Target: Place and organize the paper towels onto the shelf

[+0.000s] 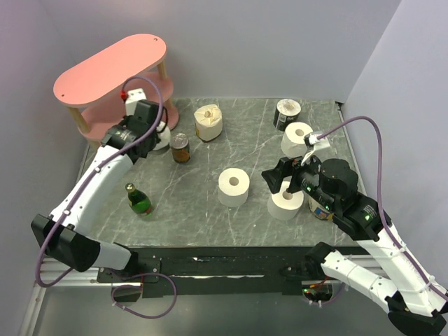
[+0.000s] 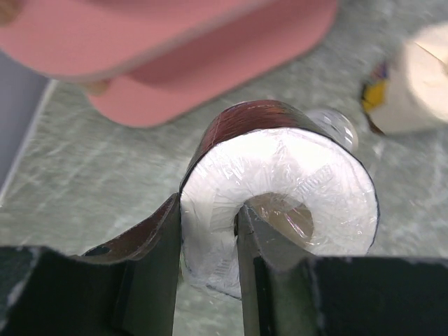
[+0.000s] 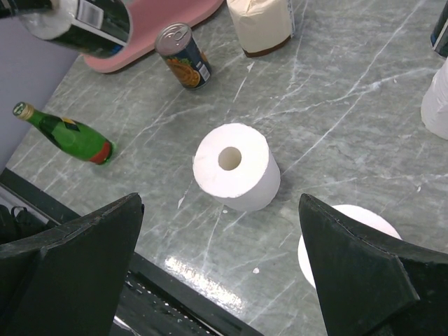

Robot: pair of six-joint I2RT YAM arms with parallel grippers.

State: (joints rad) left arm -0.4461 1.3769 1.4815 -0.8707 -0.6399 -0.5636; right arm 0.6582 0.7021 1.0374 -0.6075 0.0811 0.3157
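The left gripper [image 2: 208, 241] clamps a white roll [image 2: 308, 182] by its wall, one finger inside the core, just in front of the pink shelf [image 2: 231, 63]. This looks like the carry-to-shelf step. Next, the roll needs guiding over a board's edge, then setting down. The right gripper [image 3: 220, 210] hangs wide open above other rolls [image 1: 233, 187] on the table [image 1: 210, 217].

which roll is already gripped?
The roll near the shelf, pinched by the left gripper: one finger inside its core, one outside. The other rolls sit ungripped.
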